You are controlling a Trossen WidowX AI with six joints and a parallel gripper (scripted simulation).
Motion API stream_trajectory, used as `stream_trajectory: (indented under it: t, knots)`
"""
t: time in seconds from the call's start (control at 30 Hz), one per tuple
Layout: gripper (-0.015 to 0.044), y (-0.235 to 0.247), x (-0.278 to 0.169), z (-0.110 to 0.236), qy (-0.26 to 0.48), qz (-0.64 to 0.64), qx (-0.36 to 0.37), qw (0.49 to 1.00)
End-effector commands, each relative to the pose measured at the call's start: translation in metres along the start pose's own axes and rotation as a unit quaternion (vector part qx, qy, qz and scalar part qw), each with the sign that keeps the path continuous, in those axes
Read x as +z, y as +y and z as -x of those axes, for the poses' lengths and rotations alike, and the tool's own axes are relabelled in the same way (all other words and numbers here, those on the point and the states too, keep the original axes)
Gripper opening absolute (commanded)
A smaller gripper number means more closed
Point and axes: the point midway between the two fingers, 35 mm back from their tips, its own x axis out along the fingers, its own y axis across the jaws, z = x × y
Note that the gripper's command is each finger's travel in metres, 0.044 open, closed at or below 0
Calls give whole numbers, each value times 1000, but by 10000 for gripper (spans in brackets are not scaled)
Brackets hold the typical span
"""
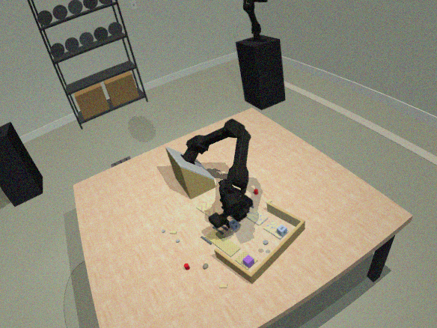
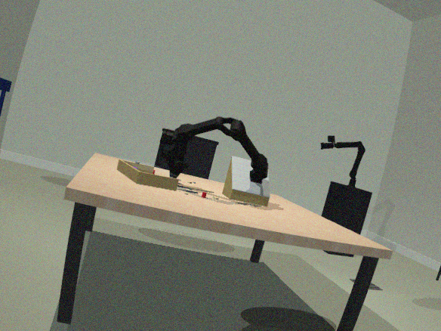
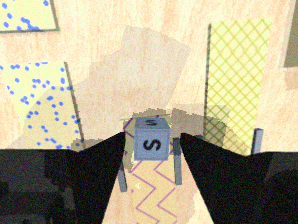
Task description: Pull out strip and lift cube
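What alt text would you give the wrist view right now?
The end effector brackets a grey-blue cube marked S, its dark fingers closing beside the cube's faces. The cube sits on a tan strip with a purple zigzag; a blue-dotted yellow strip lies left, a yellow cross-hatched strip right.
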Motion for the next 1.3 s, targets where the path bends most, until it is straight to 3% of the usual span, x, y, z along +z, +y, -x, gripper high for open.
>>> stream_trajectory:
  t: [0.0, 0.27, 0.4, 0.63, 0.77, 1.27]
  knots:
    - [250, 1, -2, -8, 2, -4, 4, 1000]
    - [250, 2, -3, -15, 2, -4, 5, 1000]
    - [145, 1, -1, -13, 1, 0, 1, 1000]
    - [98, 1, -1, -13, 1, 0, 1, 1000]
    - [0, 1, -4, -11, 1, 0, 1, 1000]
    - [0, 6, -60, 29, 3, -5, 4, 1000]
